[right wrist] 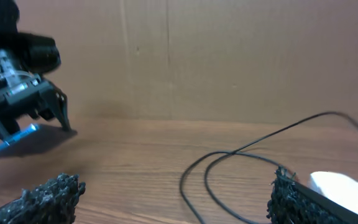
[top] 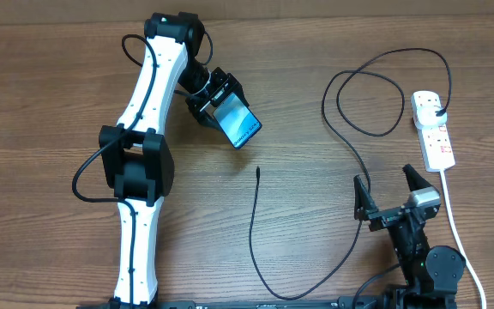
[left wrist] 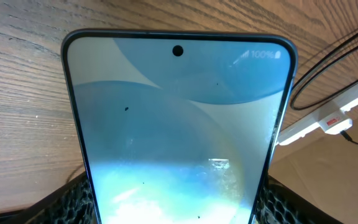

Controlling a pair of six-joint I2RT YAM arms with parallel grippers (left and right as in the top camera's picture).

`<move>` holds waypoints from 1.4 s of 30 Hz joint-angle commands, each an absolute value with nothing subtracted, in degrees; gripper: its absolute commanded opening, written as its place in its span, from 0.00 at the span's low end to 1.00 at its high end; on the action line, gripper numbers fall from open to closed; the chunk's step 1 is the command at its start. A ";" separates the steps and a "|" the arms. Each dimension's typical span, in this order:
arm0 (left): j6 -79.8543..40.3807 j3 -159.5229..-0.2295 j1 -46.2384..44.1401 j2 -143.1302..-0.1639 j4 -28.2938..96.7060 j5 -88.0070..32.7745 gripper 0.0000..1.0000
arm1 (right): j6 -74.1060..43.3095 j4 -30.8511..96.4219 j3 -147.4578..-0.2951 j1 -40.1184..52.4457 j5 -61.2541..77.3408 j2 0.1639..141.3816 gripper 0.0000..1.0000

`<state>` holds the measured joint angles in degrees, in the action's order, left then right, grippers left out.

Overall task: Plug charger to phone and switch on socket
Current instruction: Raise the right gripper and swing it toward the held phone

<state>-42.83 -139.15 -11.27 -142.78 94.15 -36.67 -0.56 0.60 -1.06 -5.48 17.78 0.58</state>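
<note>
My left gripper [top: 221, 105] is shut on the phone [top: 239, 122], a slim handset with a light-blue screen, held above the table at centre left. The left wrist view is filled by the phone screen [left wrist: 179, 124] between the fingers. The charger cable [top: 350, 137] is thin and black. Its connector tip [top: 257, 170] lies on the table below the phone, and its plug [top: 436, 112] sits in the socket [top: 431, 129], a white power strip at the right. My right gripper [top: 390, 190] is open and empty, near the front right, left of the strip.
The strip's thick white cord [top: 457, 227] runs down the right side past my right arm. The black cable loops [right wrist: 241, 168] lie on the wood ahead of the right gripper. A brown cardboard wall [right wrist: 229, 56] stands behind the table.
</note>
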 commanded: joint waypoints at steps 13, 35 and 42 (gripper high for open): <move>-41.80 -141.05 -11.27 -142.71 94.41 -37.04 0.04 | -12.23 5.32 -18.06 -4.99 22.26 11.53 1.00; -48.53 -141.05 -11.29 -142.71 91.44 -36.86 0.04 | -15.05 6.83 -54.46 -4.89 75.53 77.80 1.00; -54.30 -141.05 -11.33 -142.71 91.18 -34.20 0.04 | -34.52 0.82 -54.46 -4.84 74.15 86.50 1.00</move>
